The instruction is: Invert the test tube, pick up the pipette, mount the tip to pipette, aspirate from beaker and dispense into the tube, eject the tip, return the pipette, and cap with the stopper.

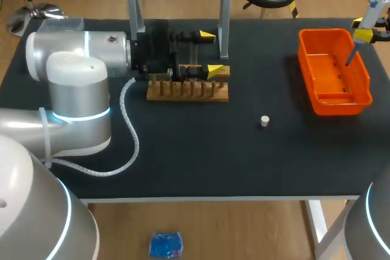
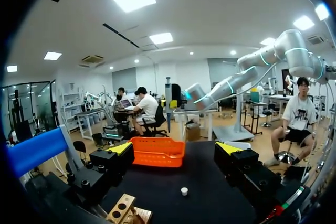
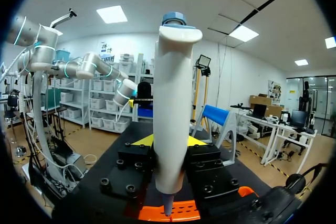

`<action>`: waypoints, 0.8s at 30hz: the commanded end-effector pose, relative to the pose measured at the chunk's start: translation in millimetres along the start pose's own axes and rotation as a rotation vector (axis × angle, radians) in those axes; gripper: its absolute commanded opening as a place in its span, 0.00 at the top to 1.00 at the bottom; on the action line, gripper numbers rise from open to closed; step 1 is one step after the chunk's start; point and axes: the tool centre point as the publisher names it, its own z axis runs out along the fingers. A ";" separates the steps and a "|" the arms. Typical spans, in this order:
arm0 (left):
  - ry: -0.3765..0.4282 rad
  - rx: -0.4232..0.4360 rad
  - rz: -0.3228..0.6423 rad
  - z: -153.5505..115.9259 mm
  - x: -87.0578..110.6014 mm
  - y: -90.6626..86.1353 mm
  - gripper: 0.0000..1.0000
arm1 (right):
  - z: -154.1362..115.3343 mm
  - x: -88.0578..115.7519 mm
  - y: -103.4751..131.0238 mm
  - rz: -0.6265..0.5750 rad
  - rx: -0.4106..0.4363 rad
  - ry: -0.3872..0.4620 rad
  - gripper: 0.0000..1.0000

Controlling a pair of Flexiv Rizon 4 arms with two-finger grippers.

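Right jaws gripping smooth white pipette (image 3: pixel 170 114), left jaws parted by wooden rack (image 1: pixel 187 92)

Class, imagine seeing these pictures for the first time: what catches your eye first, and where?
The bright orange tray at the right of the table, with the right gripper holding a pipette above it. Next, the left gripper, open over the wooden rack at the back, and a small white stopper alone on the black tabletop.

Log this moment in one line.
left gripper: open, by wooden rack | right gripper: shut on pipette, over orange bin | stopper: on table
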 end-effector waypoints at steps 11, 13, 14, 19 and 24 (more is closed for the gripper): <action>-0.025 -0.013 -0.010 -0.1 3.6 -1.4 0.00 | -0.3 -0.4 0.8 0.000 0.002 0.002 1.00; -0.025 -0.013 -0.010 -0.1 3.6 -1.4 0.00 | -0.3 -0.4 0.8 0.000 0.002 0.002 1.00; -0.025 -0.013 -0.010 -0.1 3.6 -1.4 0.00 | -0.3 -0.4 0.8 0.000 0.002 0.002 1.00; -0.025 -0.013 -0.010 -0.1 3.6 -1.4 0.00 | 9.0 18.0 22.4 -0.011 0.011 0.008 1.00; -0.025 -0.013 -0.010 -0.1 3.6 -1.4 0.00 | 42.2 45.1 43.3 -0.041 0.042 0.038 1.00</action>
